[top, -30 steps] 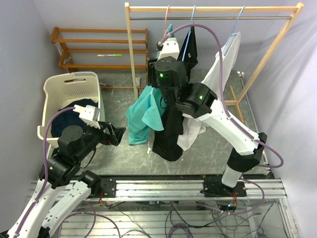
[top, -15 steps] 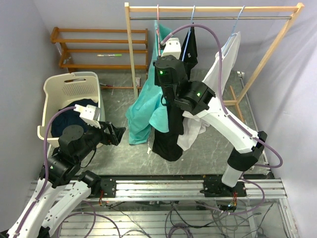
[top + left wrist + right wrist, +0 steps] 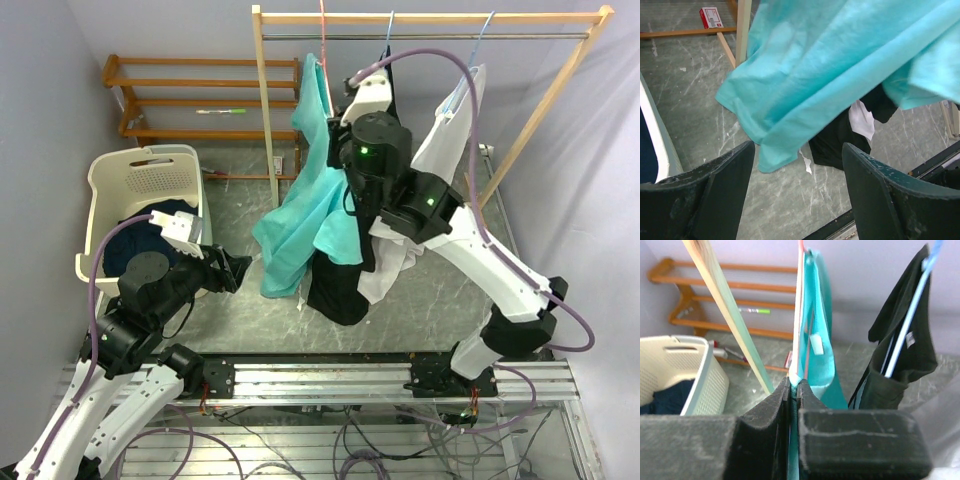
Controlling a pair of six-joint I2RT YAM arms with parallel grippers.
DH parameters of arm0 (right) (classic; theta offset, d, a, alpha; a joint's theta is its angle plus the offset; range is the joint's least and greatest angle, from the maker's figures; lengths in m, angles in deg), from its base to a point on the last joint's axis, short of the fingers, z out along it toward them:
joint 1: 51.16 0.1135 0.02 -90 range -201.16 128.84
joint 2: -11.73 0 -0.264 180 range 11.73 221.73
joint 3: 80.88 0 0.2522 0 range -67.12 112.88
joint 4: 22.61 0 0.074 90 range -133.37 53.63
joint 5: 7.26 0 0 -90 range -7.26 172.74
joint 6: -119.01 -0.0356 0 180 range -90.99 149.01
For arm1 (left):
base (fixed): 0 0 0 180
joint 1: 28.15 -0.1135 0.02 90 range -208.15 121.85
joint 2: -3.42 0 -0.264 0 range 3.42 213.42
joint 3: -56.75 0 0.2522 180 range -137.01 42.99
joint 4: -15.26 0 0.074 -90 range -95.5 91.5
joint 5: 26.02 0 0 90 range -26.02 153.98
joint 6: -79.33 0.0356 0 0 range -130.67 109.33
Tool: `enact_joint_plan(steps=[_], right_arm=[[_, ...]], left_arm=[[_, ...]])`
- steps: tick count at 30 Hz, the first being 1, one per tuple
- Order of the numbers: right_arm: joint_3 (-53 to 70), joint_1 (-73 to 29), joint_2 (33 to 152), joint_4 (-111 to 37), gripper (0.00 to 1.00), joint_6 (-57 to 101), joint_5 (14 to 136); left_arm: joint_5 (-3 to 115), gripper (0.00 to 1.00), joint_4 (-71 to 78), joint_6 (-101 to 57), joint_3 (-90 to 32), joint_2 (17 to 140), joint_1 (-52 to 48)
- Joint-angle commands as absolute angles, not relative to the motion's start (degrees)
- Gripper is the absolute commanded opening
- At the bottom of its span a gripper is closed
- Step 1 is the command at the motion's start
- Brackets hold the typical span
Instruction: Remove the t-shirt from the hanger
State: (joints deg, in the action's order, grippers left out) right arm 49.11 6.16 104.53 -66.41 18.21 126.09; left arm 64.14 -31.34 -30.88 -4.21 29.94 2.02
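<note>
right now your right gripper [image 3: 793, 384] is pinched tight on the teal t-shirt [image 3: 300, 210], just under the pink hanger [image 3: 323, 30] hooked on the rail [image 3: 430, 36]. your left gripper [image 3: 797, 150] hangs with jaws wide apart, near the shirt's lower hem, gripping nothing.

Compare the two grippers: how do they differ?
The left gripper has its fingers spread and holds nothing; the right gripper is pinched shut on the teal t-shirt. The left sits low by the laundry basket; the right is raised near the rail. Both have dark fingers.
</note>
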Motion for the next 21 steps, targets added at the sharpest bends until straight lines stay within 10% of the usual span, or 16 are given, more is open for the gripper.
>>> enact_joint_plan(steps=[1, 21], right_arm=[[51.56, 6.02, 100.81, -58.89, 0.00, 22.49, 127.77], [34.26, 6.12, 81.61, -62.82, 0.00, 14.88, 107.54]], left_arm=[[63.36, 0.81, -30.50, -31.24, -5.27, 29.57, 2.52], [63.04, 0.92, -25.12, -29.99, -1.96, 22.84, 2.61]])
